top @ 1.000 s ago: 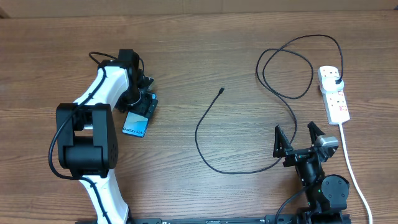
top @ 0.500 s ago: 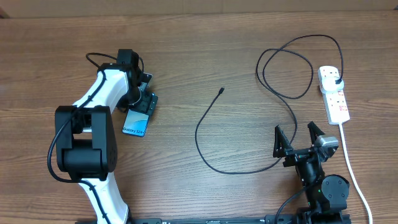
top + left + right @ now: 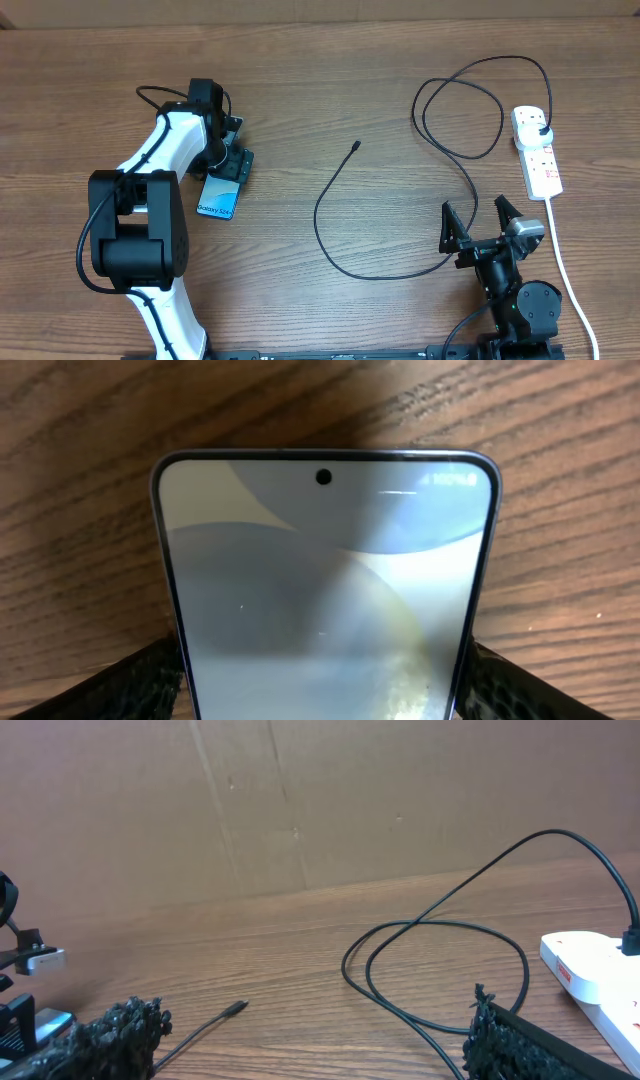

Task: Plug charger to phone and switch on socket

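Phone [image 3: 217,203] lies at the left of the table [image 3: 300,80], barely shifted in the last second, left gripper [image 3: 230,168] pinching its long edges, so grasp looks set; right gripper [image 3: 478,225] wide open, empty, beside charger [image 3: 330,235], socket [image 3: 537,155] far right.

Phone [image 3: 218,198] left, charger [image 3: 316,212] centre, socket [image 3: 537,152] right

— What are your arms like?
— My left arm [image 3: 165,145] has white shells, big black joints and a thin black wire [image 3: 150,89] at the wrist. My right arm [image 3: 520,295] is black with a small silver block [image 3: 527,228].
— And your fingers?
— My fingers [image 3: 120,1030] are black, rough and pebbled.
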